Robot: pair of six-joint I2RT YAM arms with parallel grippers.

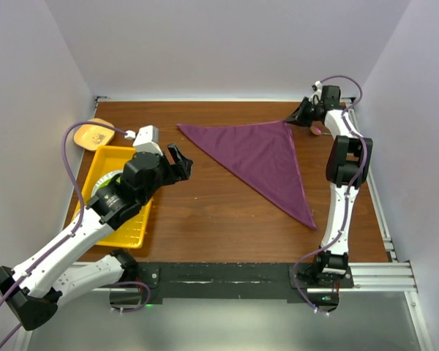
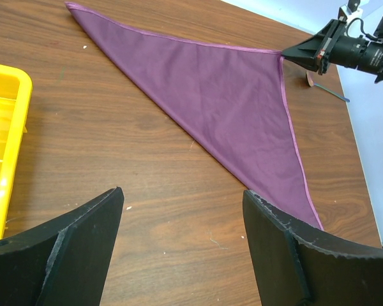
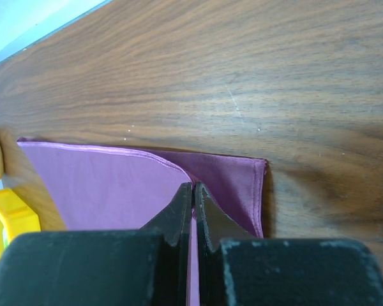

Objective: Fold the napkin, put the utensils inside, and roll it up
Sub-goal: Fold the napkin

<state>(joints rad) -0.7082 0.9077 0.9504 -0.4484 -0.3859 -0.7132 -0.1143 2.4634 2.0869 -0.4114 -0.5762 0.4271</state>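
At the far right corner of the table: the right gripper sits low over the wood. Its jaws are pressed together with a thin line of hem showing between them, which reads as clamped on the upper layer's corner of the napkin. The napkin lies flat as a triangle across the far middle of the table, one long edge along the back, one point running toward the near right. The fold step looks all but done: two layers meet at the pinched corner, the lower one peeking out slightly past the upper.

The left gripper hovers above bare wood just beside the yellow tray, jaws wide apart, holding nothing, aimed at the cloth.

Next move, by my reading: release the corner so the layers sit matched, then fetch the utensils. One is visible on the wood by the right gripper, and the left arm covers much of the tray.

Materials:
- **Napkin:** plum-purple, soft, fine matte weave, lighter stitched hem. Thin enough to wrinkle or drag if tugged.
- **Table:** dark wood-grain, smooth, lightly scratched.
- **Tray:** glossy hard plastic, rounded corners.
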